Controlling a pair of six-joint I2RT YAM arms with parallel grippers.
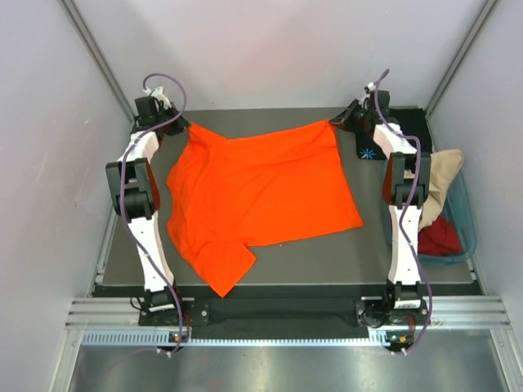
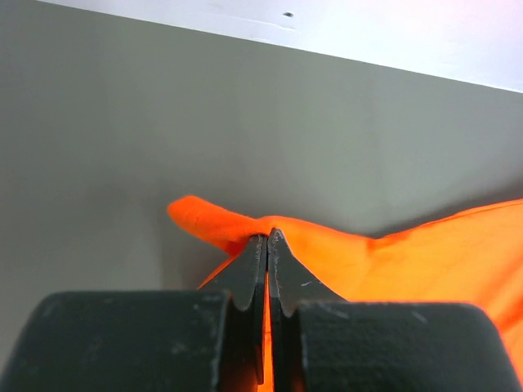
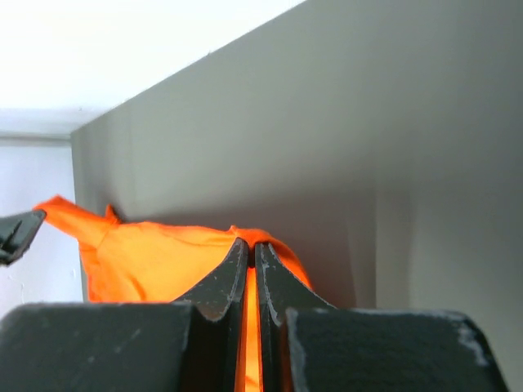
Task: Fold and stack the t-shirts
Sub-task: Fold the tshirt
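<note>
1. Nearest me, a sleeve sticks out from the near-left corner of the orange shirt toward the table edge. The body lies spread and slightly skewed beyond it.
2. Right of the shirt, the tub holds the beige shirt and the red shirt. Just off its far-right corner lies the black shirt, star mark up.
3. At the shirt's far-left corner the left gripper is pinched tight on the cloth. At the far-right corner the right gripper is clamped on the cloth the same way.
4. I judge the step to be spreading the shirt out, far edge pulled taut.
   - I would raise both corners together and keep the edge between them taut and level.
   - I would draw it toward me at one pace and lay it down square.
   - The stray sleeve will need tucking afterwards.
5. The views show different things.
   - The top view alone shows the whole shirt, its skew and the other shirts, but the arms hide the pinches there.
   - The left wrist view shows the closed fingers with a tongue of cloth poking past their tips, so that bite looks deep.
   - The right wrist view shows orange between closed fingers.
   - Both held corners are off the table.
</note>
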